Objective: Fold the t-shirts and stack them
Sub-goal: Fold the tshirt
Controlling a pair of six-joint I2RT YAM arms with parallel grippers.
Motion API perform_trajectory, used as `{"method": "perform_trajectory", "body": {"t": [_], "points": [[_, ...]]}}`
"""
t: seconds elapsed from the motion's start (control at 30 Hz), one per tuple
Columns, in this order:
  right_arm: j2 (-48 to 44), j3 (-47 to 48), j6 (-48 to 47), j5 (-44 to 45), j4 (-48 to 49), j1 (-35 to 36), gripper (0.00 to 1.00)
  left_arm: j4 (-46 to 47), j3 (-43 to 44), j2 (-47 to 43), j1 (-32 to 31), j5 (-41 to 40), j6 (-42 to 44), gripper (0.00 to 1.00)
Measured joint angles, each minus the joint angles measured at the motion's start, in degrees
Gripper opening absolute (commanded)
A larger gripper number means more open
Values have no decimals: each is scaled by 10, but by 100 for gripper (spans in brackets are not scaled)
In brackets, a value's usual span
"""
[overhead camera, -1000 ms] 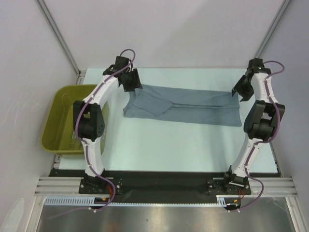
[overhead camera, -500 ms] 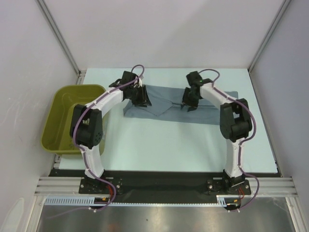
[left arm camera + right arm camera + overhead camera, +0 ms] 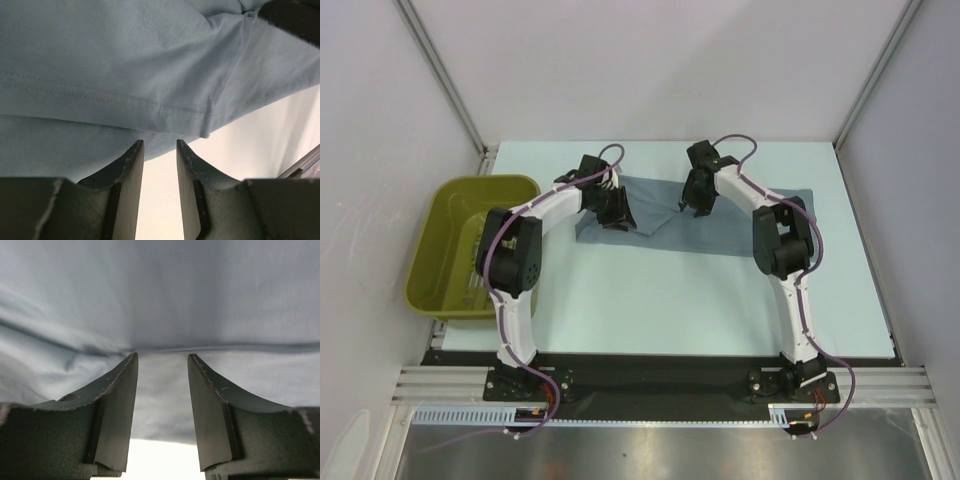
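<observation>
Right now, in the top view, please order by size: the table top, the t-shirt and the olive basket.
1. table top, clearly largest.
2. olive basket and t-shirt look alike; the right arm hides part of the t-shirt, so I cannot rank them.

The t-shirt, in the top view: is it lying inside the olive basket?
No, the t-shirt lies on the table, right of the basket.

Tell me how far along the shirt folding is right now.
Done: the t-shirt lies on the table as a long narrow band, sides apparently folded in. In hand: the left gripper and right gripper are both low over it, jaws open, nothing clamped yet. Left: folding the band down to a small rectangle and stacking it; only this one shirt shows.
</observation>
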Motion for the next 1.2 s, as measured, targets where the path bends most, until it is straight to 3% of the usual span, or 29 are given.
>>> {"method": "perform_trajectory", "body": {"t": [0.13, 0.3, 0.37, 0.47, 0.57, 0.73, 0.87, 0.93, 1.07, 1.2], "points": [[44, 71, -11, 12, -12, -5, 50, 1, -2, -1, 0, 0, 3, 41], [82, 159, -43, 24, -51, -21, 52, -8, -22, -27, -2, -7, 18, 60], [70, 164, -57, 29, -68, -37, 52, -9, -36, -52, -3, -10, 23, 62], [17, 117, -86, 29, -81, -84, 53, 0, -61, -93, -4, -11, 23, 62], [-73, 15, -126, 3, -77, -168, 51, 19, -95, -127, -5, -5, 18, 62], [-139, -59, -172, 15, -77, -292, 48, 39, -134, -145, -5, 3, 2, 60], [-147, -114, -196, 27, -69, -288, 49, 45, -152, -147, -8, 9, -17, 66], [-138, -130, -202, 28, -66, -274, 50, 45, -155, -151, -11, 9, -24, 74], [-101, -128, -210, 28, -43, -258, 50, 42, -156, -173, -15, -1, -38, 78], [-69, -121, -210, 37, -30, -261, 51, 42, -163, -208, -15, -10, -54, 95]]}}
